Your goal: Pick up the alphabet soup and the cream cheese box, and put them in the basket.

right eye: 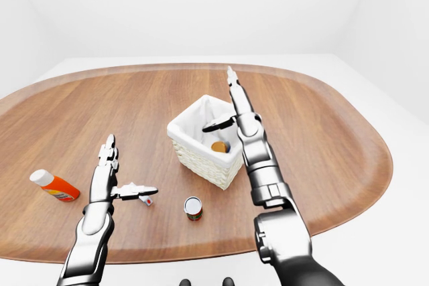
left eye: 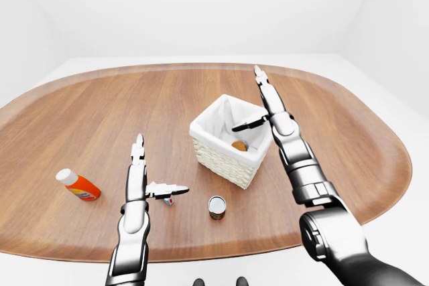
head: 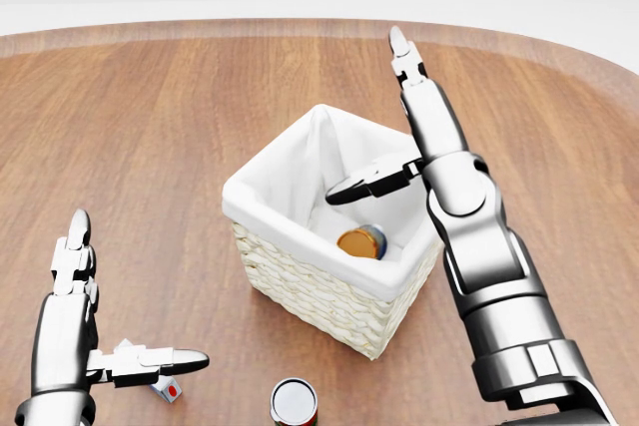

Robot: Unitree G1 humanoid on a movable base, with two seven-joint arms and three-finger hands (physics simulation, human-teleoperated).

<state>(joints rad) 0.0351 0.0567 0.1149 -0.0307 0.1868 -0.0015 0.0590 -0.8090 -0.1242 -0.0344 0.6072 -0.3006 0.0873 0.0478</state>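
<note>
No lettering can be read anywhere. The small white box (head: 166, 389) at the lower left of the head view carries a red mark, too small to make out. The can (head: 294, 403) at the bottom edge shows only its plain lid.

Bright, even light is cast from overhead, and all views are rendered sharp. Only soft, faint shadows are seen on the table (left eye: 100, 112). Its rim is bowed by wide-angle distortion in the eye views, especially toward 3 and 9 o'clock.
</note>
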